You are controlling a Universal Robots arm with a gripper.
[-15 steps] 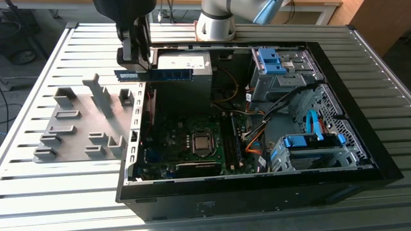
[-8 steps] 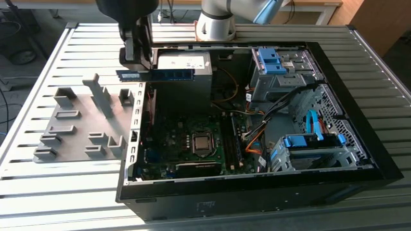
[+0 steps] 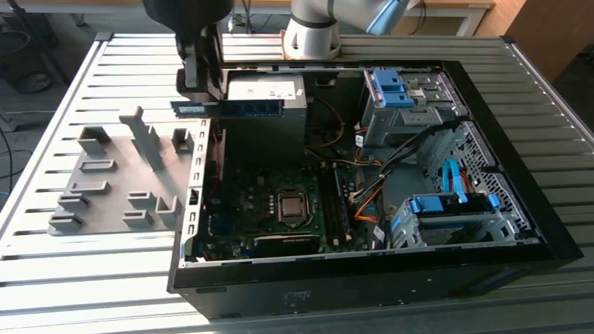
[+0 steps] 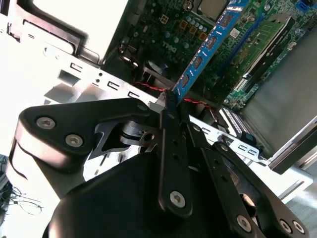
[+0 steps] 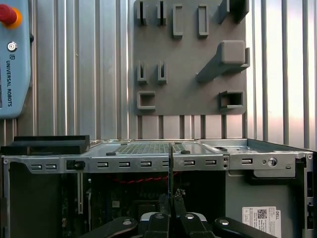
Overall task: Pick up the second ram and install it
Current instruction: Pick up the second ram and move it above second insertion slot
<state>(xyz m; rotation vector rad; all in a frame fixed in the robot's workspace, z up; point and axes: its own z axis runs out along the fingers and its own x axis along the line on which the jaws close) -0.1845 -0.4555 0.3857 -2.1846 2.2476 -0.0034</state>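
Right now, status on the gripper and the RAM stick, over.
Gripper shut on long blue-green RAM stick, held by one end. Stick level, in the air over the open black computer case's wall. Dark green motherboard lies below.

A grey slotted holder [image 5: 190, 64] lies flat on the ribbed metal table [image 5: 74, 74] beyond the open computer case [image 5: 148, 156], while gripper [image 5: 171, 210] fingers pinch a thin upright board edge-on.

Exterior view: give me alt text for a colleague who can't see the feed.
The gripper holds the second ram level in the air over the open computer case, above its edge on the exterior view's left. The grey slotted holder lies on the slatted table beside the case.
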